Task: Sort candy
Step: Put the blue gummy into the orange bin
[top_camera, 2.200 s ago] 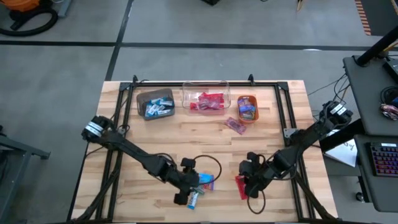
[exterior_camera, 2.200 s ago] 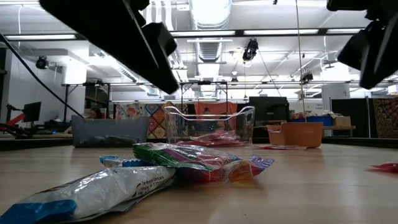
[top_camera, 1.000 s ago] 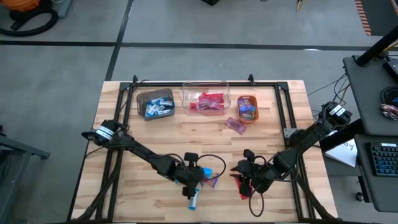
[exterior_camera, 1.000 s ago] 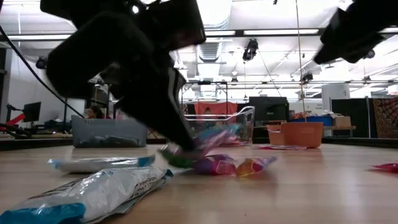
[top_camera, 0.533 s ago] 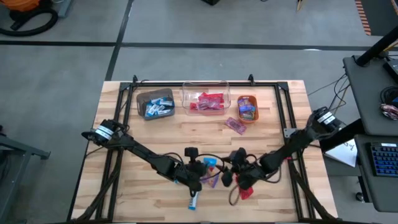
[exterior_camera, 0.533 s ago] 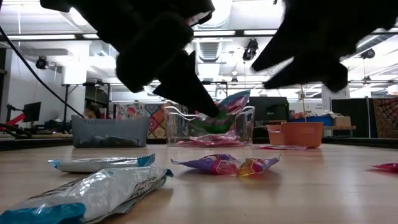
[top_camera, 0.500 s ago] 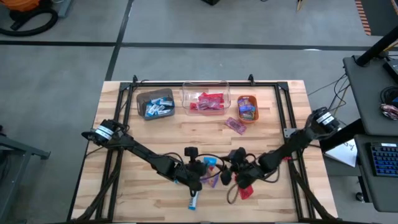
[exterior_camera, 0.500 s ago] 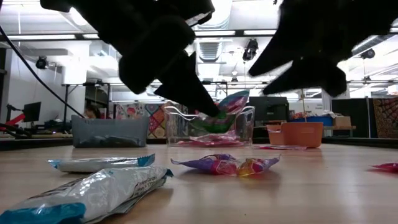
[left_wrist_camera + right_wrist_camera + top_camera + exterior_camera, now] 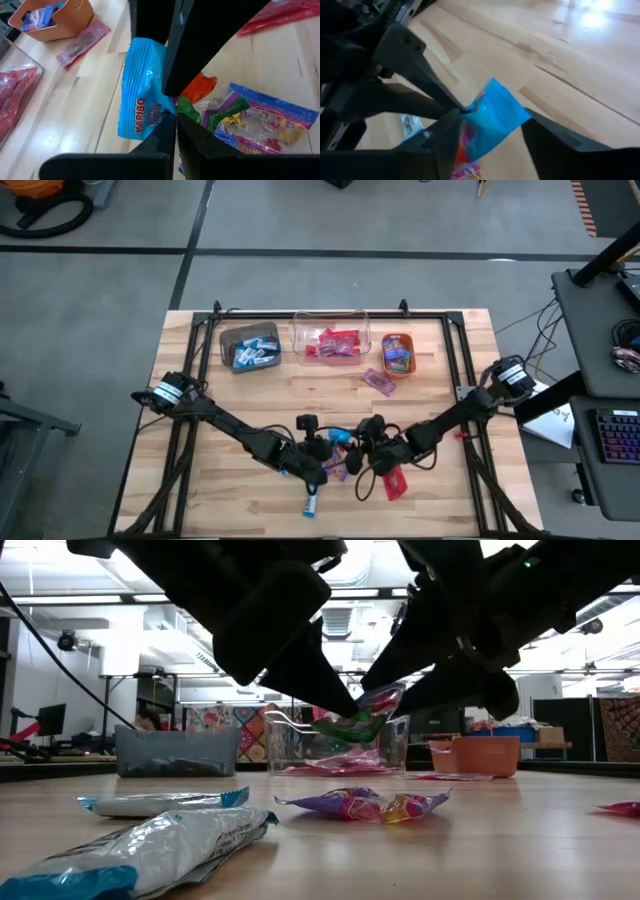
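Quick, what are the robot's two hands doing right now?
Left hand: closed, pinching a blue candy packet lifted above the table.
Right hand: open, its fingers on either side of that same packet, not gripping it.

Grey bin [image 9: 249, 338], clear bin [image 9: 330, 331], orange bin [image 9: 398, 343]

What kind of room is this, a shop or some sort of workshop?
Most likely a robotics lab or workshop. A wooden table stands on a bare grey floor, long strip lights hang from an open ceiling, and a desk with a keyboard stands beside it.
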You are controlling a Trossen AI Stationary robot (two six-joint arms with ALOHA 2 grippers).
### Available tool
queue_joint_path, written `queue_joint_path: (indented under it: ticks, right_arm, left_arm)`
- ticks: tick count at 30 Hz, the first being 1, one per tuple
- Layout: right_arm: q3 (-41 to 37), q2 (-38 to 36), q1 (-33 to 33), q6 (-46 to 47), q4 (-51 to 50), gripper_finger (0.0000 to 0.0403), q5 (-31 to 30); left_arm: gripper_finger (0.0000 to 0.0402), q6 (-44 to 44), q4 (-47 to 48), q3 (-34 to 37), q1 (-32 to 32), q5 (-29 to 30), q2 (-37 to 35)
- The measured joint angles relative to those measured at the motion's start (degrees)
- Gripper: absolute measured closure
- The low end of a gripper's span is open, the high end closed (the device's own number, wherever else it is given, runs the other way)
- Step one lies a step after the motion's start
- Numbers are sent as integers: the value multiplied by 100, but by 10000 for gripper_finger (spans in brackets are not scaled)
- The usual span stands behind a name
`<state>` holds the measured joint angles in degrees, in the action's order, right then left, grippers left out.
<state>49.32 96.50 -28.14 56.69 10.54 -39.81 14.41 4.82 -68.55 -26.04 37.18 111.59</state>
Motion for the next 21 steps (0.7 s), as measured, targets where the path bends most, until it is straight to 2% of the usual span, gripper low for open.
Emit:
queue_joint_path:
  ticks: [3,7,8,15,21]
  right_arm:
    - [0,-39,4,-124,53,258,47]
    - [0,-49,7,-294,65,363,76]
    - [0,-49,7,-356,61,377,77]
    - [0,-231,8,-530,-91,392,131]
    - [0,-1070,148,-846,-1070,394,129]
  left_arm:
    - [402,0,-28,0,0,118,0]
    - [401,-18,-78,0,0,132,-2]
    - [401,-23,-99,0,0,130,-2]
    - [401,-157,-45,0,-2,73,-131]
    - [401,-192,697,0,0,-22,-629]
